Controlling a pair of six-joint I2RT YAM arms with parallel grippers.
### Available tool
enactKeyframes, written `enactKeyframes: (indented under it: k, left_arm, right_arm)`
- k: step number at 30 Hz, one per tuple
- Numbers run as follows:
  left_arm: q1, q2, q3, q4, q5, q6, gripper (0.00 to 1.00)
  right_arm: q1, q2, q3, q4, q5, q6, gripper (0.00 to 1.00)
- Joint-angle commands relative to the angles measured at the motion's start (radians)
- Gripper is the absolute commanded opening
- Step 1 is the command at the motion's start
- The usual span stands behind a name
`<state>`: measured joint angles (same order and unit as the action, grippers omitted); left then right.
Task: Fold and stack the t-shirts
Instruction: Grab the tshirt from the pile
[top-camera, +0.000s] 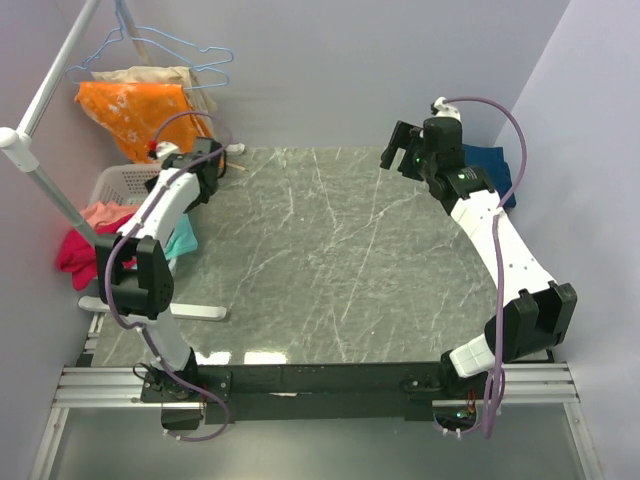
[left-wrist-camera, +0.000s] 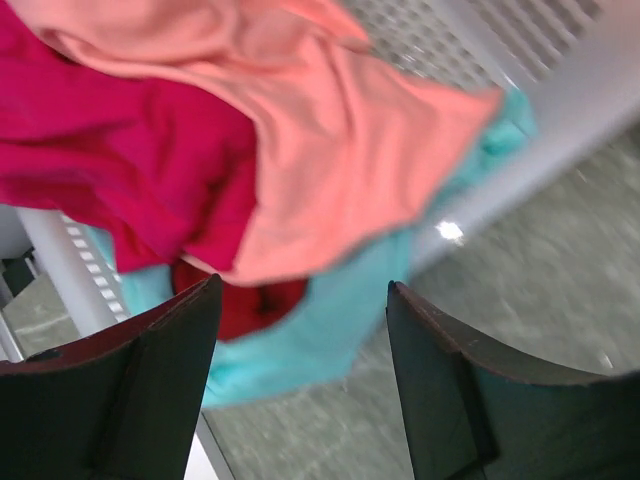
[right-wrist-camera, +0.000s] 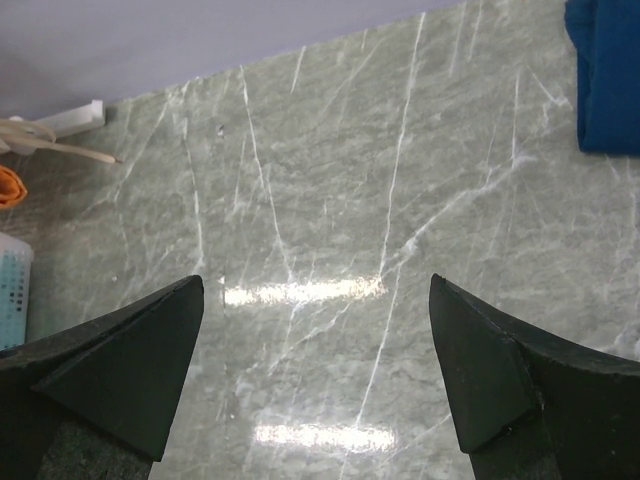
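Marble table (top-camera: 330, 260), all jaws apart, salmon-pink t-shirt (left-wrist-camera: 330, 140) beyond left edge, navy t-shirt (top-camera: 492, 160) far-right

Basket (top-camera: 118, 182) at the table's (top-camera: 320, 260) far left, with one t-shirt (left-wrist-camera: 330, 130) draped over its rim, atop other garments (left-wrist-camera: 110, 170). Cloth (top-camera: 135, 112) hanging behind the basket. Second t-shirt (top-camera: 488, 160) lying on the table's far right corner.
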<state>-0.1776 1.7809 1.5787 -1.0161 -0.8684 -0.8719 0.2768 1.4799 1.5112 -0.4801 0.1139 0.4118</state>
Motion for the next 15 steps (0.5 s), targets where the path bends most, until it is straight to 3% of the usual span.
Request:
enactKeyframes:
  k: [1, 7, 15]
  left_arm:
    - [0.076, -0.035, 0.01, 0.043, -0.014, 0.048, 0.73]
    - [0.158, 0.027, 0.058, 0.168, 0.178, 0.256, 0.74]
    - [0.176, 0.109, 0.144, 0.154, 0.321, 0.289, 0.65]
  right_arm:
    - [-0.004, 0.019, -0.023, 0.026, -0.019, 0.007, 1.0]
    - [-0.002, 0.037, -0.011, 0.02, -0.037, 0.018, 1.0]
    - [-0.005, 0.039, -0.022, 0.02, -0.016, 0.025, 1.0]
